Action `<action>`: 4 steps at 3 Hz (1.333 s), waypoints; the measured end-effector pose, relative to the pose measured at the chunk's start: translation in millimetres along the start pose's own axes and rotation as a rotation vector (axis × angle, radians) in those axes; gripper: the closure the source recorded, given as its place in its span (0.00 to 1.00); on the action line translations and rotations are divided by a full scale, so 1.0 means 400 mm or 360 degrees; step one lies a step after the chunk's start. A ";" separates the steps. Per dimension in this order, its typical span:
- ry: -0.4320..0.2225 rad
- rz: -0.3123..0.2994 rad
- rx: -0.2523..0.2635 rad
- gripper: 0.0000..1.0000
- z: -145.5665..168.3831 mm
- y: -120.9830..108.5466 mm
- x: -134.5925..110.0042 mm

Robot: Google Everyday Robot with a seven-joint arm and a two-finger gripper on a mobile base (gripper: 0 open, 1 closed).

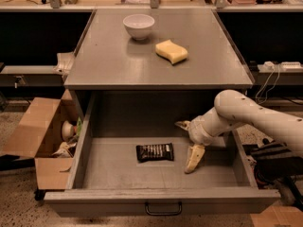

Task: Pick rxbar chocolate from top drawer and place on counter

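Note:
The rxbar chocolate, a dark wrapper with white lettering, lies flat on the floor of the open top drawer, near its middle. My gripper is down inside the drawer, just right of the bar and not touching it. It is open: one cream finger points toward the drawer front and the other toward the back. The white arm comes in from the right. The grey counter is above the drawer.
A white bowl and a yellow sponge sit on the counter's far half. A brown cardboard box with clutter stands left of the drawer. Cables and dark gear lie on the floor at right.

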State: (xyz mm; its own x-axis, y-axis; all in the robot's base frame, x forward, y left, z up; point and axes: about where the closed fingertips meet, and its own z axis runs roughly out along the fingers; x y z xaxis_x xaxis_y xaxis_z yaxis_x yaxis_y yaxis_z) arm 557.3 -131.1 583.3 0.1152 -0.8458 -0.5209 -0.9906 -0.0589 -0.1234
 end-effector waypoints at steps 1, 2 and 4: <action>0.0007 -0.0039 -0.0005 0.00 0.003 0.019 -0.027; 0.0007 -0.0039 -0.0005 0.00 0.002 0.019 -0.027; 0.0062 -0.0198 0.0014 0.00 0.001 0.113 -0.154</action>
State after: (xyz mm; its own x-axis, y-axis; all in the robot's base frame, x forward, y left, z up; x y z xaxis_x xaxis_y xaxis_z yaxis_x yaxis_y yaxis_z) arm 505.6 -81.5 609.3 0.2340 -0.8522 -0.4680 -0.9681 -0.1601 -0.1925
